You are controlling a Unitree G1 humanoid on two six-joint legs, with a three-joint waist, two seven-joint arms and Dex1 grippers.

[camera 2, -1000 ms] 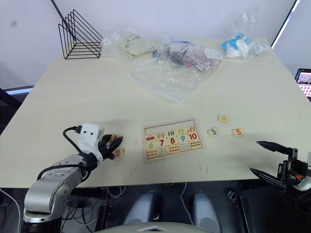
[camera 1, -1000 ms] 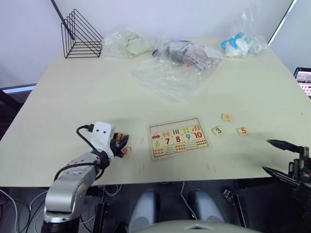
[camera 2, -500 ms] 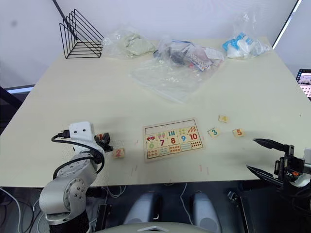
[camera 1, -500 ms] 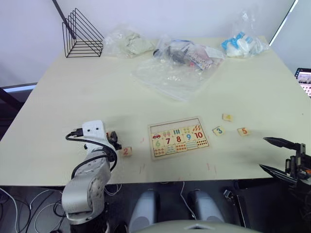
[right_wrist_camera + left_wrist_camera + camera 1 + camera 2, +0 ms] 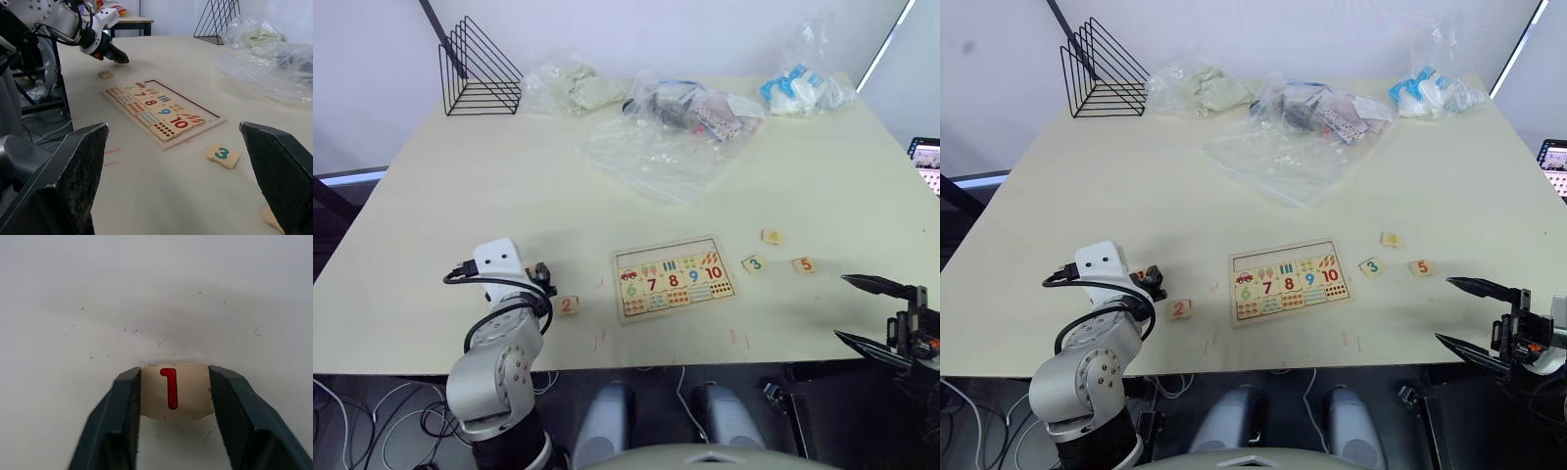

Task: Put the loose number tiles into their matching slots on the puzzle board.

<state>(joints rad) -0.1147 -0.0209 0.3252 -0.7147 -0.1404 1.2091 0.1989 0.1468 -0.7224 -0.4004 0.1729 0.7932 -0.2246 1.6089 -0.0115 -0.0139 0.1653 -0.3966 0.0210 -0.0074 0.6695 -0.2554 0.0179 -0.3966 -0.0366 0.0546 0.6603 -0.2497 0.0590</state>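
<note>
- Left gripper (image 5: 173,391) now pinches the red 1 tile (image 5: 174,389) between both fingers, left of the puzzle board (image 5: 673,277); a second ago it sat beside the 2 tile (image 5: 567,305), which lies free now.
- Only the board's top strip looks empty.
- Right gripper (image 5: 1469,313) spread wide, idle, at near right; tiles 3 (image 5: 754,263), 4 (image 5: 771,237), 5 (image 5: 804,264) wait right of the board.
- Judgement: let go next.

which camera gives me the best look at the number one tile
The left wrist view: the 1 tile sits large between the left gripper fingers, which are shut on it, red digit plain. In the eye views it is almost hidden at that gripper. In the right wrist view it is hidden at the far fingertips.
</note>
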